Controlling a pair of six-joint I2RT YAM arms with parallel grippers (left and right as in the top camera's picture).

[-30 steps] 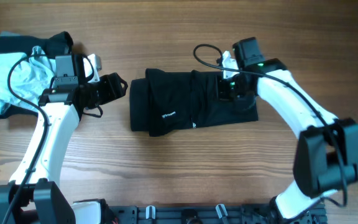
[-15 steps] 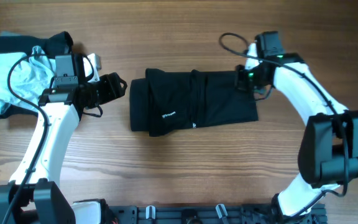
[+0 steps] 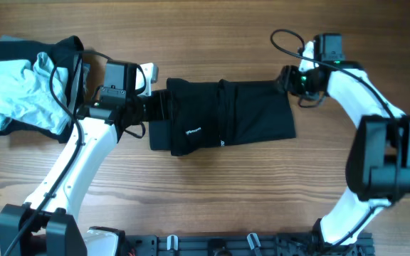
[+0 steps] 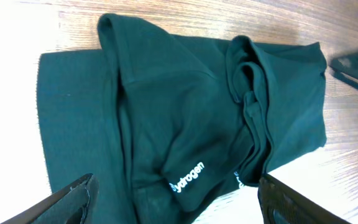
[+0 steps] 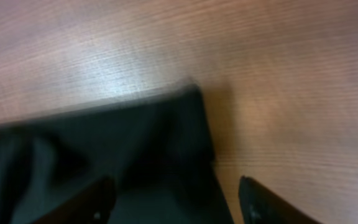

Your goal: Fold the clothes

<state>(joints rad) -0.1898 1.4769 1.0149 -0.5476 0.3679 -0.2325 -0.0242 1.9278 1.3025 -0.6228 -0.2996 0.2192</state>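
The left arm (image 3: 84, 153) and right arm (image 3: 365, 89) share smooth white tubular links and chunky black joint housings, each with a thin black cable (image 3: 285, 35) looping at the wrist, ending in the matte black left claw (image 3: 155, 108) and right claw (image 3: 287, 78).

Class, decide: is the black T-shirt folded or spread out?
Folded: the black T-shirt lies as a compact rectangle with overlapping layers and creases.
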